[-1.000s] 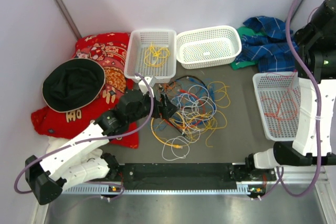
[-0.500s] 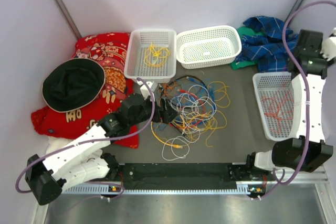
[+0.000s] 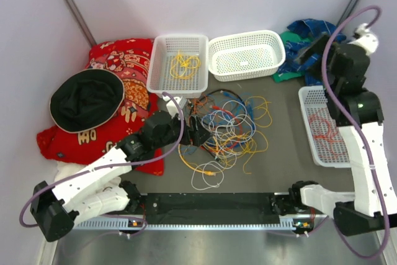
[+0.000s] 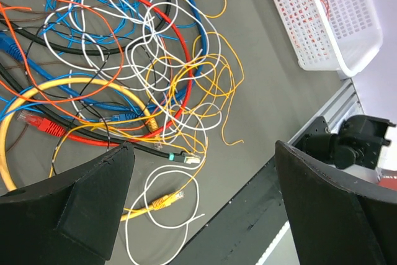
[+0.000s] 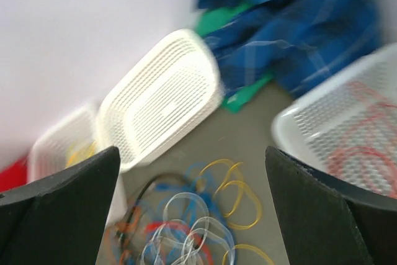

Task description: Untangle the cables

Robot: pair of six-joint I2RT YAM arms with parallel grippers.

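Left gripper at the edge of the cable pile, ready for one pick

Your left gripper is wide open and empty, well above the left side of the cables, which lie tangled in the middle of the surface. Choose only one wire with a free end, for example the yellow plug, close on it alone, and pull slowly. The right gripper is also open and empty, raised at the right.

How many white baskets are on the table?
3. The back-left basket holds a yellow cable. The middle basket sits right beside it. The right basket holds a red cable, and the arm partly covers it. No others show.
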